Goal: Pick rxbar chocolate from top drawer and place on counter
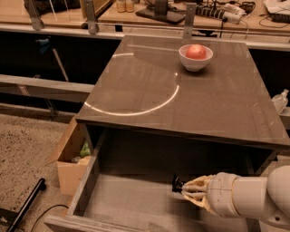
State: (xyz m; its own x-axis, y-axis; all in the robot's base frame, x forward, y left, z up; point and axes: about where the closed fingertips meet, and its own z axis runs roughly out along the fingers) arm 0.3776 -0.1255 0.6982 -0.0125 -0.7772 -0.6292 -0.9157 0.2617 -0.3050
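Note:
The top drawer [90,176] stands pulled open under the counter [181,99], its grey bottom showing. My gripper [178,185] is inside the drawer at its right middle, at the end of the white arm that comes in from the lower right. A small black piece, the rxbar chocolate [175,182], shows right at the gripper's tip; most of it is hidden by the hand. It is raised off the drawer bottom.
A white bowl [195,58] with a red fruit stands at the counter's far right. A tan cardboard box [72,156] sits on the floor left of the drawer. A black pole [25,204] lies at the lower left. A light wooden desk [136,13] runs behind.

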